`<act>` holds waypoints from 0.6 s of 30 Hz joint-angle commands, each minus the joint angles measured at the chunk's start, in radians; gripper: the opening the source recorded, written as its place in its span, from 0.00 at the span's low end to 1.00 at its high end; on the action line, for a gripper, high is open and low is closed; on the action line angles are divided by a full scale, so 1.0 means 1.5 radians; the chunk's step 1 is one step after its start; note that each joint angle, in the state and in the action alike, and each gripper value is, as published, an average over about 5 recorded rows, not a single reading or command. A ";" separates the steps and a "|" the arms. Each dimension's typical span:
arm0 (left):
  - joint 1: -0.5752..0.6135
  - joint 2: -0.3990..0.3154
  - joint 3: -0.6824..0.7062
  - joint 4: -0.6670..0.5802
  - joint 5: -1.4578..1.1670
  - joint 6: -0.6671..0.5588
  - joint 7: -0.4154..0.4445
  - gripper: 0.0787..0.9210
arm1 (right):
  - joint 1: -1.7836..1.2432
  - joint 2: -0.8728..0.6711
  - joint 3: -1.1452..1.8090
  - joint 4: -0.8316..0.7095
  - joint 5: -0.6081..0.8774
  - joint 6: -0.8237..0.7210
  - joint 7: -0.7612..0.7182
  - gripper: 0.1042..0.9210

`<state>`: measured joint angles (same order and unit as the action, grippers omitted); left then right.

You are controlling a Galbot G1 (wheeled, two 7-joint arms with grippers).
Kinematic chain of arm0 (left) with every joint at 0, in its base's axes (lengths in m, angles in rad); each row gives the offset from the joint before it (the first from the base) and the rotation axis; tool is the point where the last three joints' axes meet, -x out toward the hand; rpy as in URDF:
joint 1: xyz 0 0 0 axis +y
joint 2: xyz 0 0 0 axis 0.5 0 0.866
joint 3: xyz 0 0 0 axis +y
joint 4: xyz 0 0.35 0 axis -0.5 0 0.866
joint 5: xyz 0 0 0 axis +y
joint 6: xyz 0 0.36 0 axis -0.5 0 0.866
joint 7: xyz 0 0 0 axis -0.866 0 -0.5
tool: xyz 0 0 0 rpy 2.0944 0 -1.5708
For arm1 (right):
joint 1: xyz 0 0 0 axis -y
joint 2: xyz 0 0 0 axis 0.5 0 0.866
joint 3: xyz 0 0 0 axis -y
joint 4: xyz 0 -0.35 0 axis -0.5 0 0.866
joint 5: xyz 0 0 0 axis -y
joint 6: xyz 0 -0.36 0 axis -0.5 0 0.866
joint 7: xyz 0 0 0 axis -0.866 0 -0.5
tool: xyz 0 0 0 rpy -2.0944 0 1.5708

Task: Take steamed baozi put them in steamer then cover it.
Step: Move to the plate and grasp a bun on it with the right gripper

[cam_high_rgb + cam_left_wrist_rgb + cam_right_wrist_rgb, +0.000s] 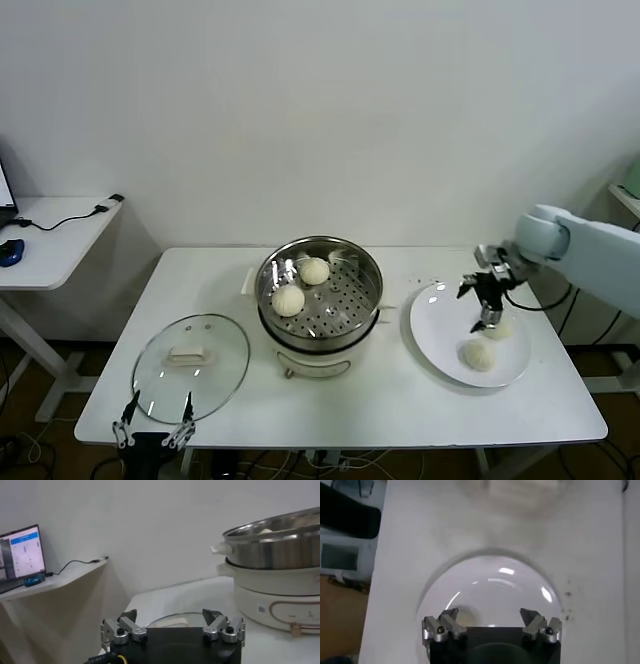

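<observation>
The right arm reaches in from the table's right side, forearm angled down toward the white plate (440, 325), wrist bent so the right gripper (484, 305) points down over the plate's far half. Its jaws are spread wide and hold nothing; in the right wrist view the right gripper (490, 617) shows both fingers apart above the bare plate (490, 590), with part of one bun (464, 616) just beside one finger.

Two steamed baozi remain on the plate: one (497, 326) near its 2 o'clock edge, just beside the gripper's tips, and one (479, 354) toward 5 o'clock. Two more baozi sit on the perforated floor of the steamer (368, 268) at the table's centre, one (288, 299) at about 8 o'clock and one (314, 270) at about 11 o'clock.

The cover (190, 367) lies flat on the table to the steamer's left, handle up. The left gripper (153, 427) waits low at the table's near edge, at the cover's 6 o'clock, jaws spread and empty; in the left wrist view the left gripper (172, 623) faces the cover (172, 620), the steamer (275, 545) beyond.
</observation>
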<state>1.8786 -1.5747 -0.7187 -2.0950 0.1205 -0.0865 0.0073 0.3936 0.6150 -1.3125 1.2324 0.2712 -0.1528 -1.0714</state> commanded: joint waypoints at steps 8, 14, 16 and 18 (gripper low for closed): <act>-0.001 -0.009 0.004 0.001 0.021 0.000 0.002 0.88 | -0.195 -0.006 0.123 -0.066 -0.148 0.028 0.007 0.88; 0.005 -0.012 0.002 0.008 0.020 -0.008 0.001 0.88 | -0.198 0.036 0.130 -0.090 -0.145 0.028 0.016 0.88; 0.008 -0.012 0.001 0.010 0.019 -0.010 0.001 0.88 | -0.198 0.047 0.130 -0.094 -0.143 0.027 0.017 0.88; 0.009 -0.012 -0.001 0.011 0.018 -0.011 0.001 0.88 | -0.197 0.054 0.128 -0.096 -0.141 0.026 0.016 0.88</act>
<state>1.8870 -1.5914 -0.7167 -2.0836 0.1468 -0.0970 0.0091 0.1507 0.6454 -1.1544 1.1260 0.0946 -0.1208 -1.0517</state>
